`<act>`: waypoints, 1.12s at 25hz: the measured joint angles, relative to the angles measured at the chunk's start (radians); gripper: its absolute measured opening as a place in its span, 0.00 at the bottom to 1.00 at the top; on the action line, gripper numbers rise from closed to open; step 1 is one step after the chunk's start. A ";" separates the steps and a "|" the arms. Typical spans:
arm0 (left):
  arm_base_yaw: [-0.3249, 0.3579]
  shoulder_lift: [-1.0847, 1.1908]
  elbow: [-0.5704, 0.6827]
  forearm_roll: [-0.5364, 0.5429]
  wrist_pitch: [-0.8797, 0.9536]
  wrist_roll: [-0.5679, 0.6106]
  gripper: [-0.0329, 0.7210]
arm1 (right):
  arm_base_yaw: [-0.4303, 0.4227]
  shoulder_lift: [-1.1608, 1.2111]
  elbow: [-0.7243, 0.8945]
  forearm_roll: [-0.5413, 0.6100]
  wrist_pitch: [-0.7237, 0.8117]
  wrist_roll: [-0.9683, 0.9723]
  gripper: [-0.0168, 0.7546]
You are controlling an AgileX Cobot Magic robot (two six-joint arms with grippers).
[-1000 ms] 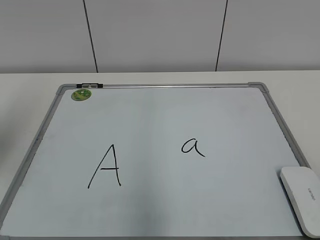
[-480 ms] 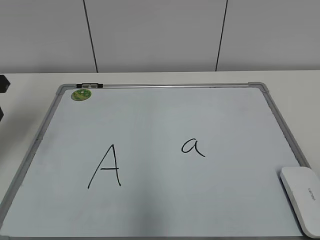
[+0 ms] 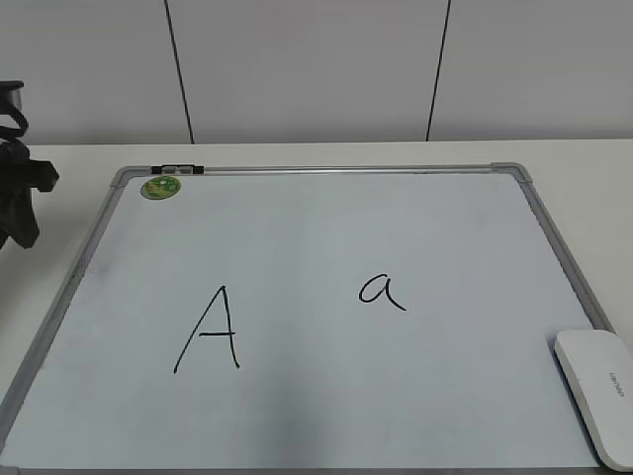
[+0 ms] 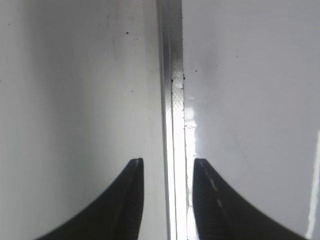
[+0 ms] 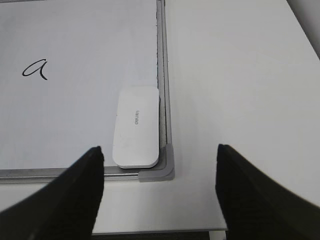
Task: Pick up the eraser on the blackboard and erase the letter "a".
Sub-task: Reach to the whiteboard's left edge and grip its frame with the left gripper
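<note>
The blackboard (image 3: 326, 416) lies flat on the table, with a green sticker (image 3: 160, 186) at its far left corner. The small letter "a" (image 3: 382, 292) is right of centre; a capital "A" (image 3: 210, 330) is to its left. The eraser (image 3: 598, 391) lies on the board's near right corner. In the right wrist view my right gripper (image 5: 160, 150) is open wide and empty, hovering well short of the eraser (image 5: 136, 126); the "a" (image 5: 36, 68) shows at upper left. My left gripper (image 4: 165, 162) is open and empty over the board's metal frame (image 4: 172, 100). The left arm (image 3: 15, 188) shows at the far left edge.
White table (image 3: 593, 188) surrounds the board, and a grey panelled wall stands behind it. The table's near edge (image 5: 165, 231) lies just below the board's corner (image 5: 162, 172) in the right wrist view. A small clip (image 3: 178, 169) sits on the board's far frame.
The left arm has come into the exterior view at the far left edge and shows more now. The board, the letters and the eraser have not moved.
</note>
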 joint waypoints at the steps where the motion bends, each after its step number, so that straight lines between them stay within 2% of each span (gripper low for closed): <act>1: 0.000 0.018 -0.007 0.000 -0.002 0.000 0.37 | 0.000 0.000 0.000 0.000 0.000 0.000 0.70; 10: 0.000 0.149 -0.053 0.000 -0.021 -0.001 0.37 | 0.000 0.000 0.000 0.000 0.000 0.000 0.70; 28: 0.000 0.268 -0.057 0.000 -0.072 -0.001 0.37 | 0.000 0.000 0.000 0.000 0.000 0.000 0.70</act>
